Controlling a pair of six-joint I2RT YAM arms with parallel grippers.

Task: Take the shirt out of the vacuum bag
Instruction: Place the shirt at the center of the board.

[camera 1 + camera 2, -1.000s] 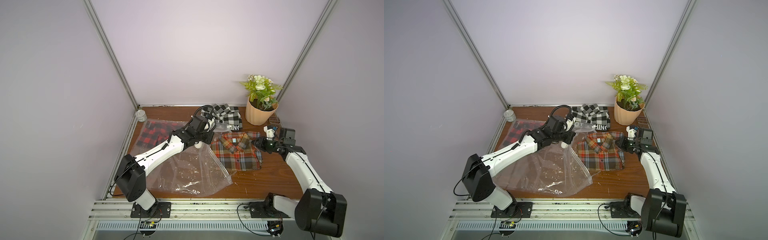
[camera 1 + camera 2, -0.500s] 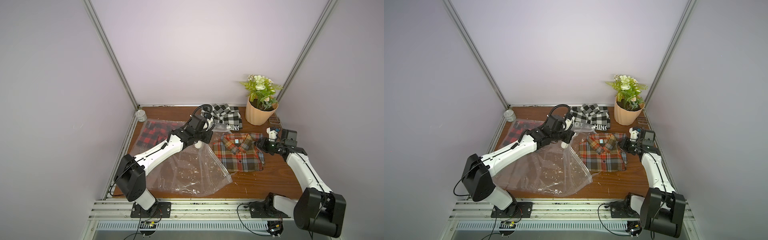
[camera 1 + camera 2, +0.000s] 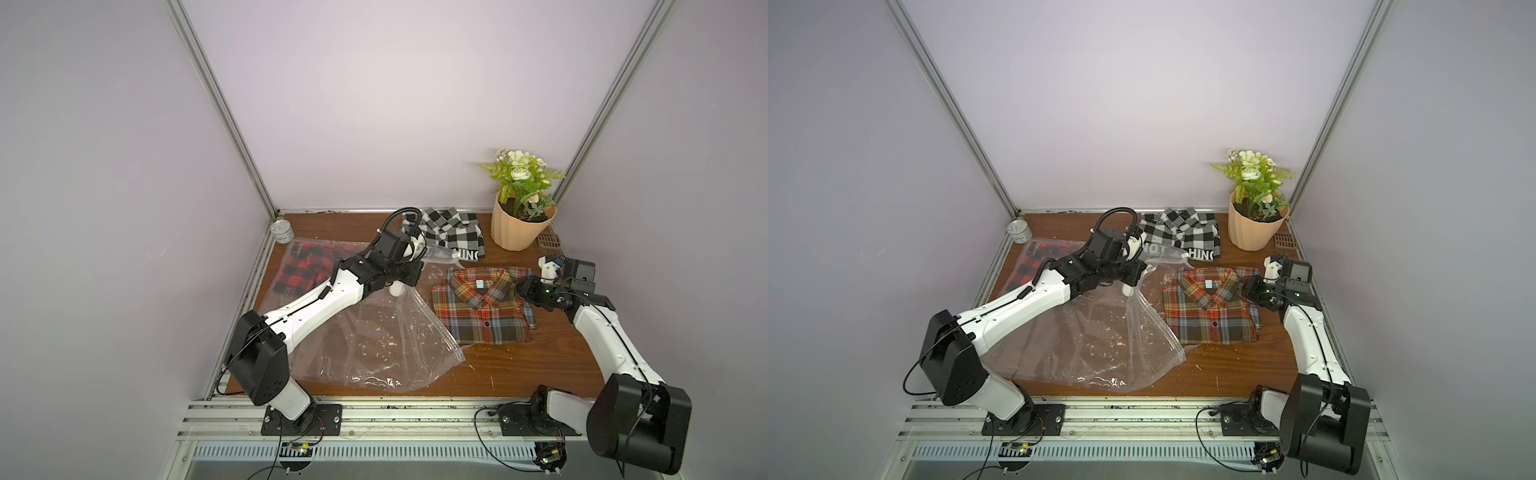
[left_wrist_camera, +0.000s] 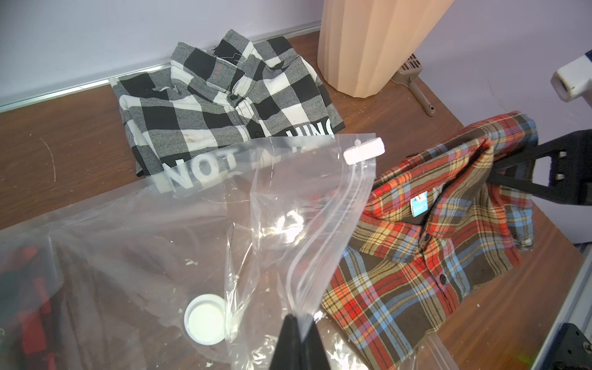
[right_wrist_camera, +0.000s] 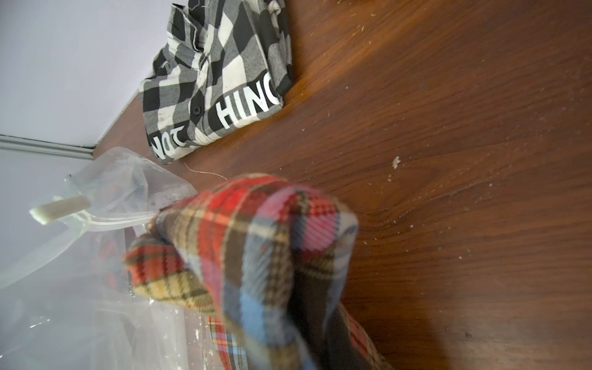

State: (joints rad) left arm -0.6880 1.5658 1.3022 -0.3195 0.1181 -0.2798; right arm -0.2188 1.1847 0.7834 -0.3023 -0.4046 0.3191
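left wrist view only, left gripper (image 4: 299,320) pinching vacuum bag (image 4: 128,243)

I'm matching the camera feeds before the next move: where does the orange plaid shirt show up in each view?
In both top views: the orange plaid shirt lies right of centre, beside the vacuum bag.
Left wrist: it fills the right half, collar tag showing.
Right wrist: close up and bunched, lower middle.
Shared landmark: the black-and-white checked shirt with white lettering.
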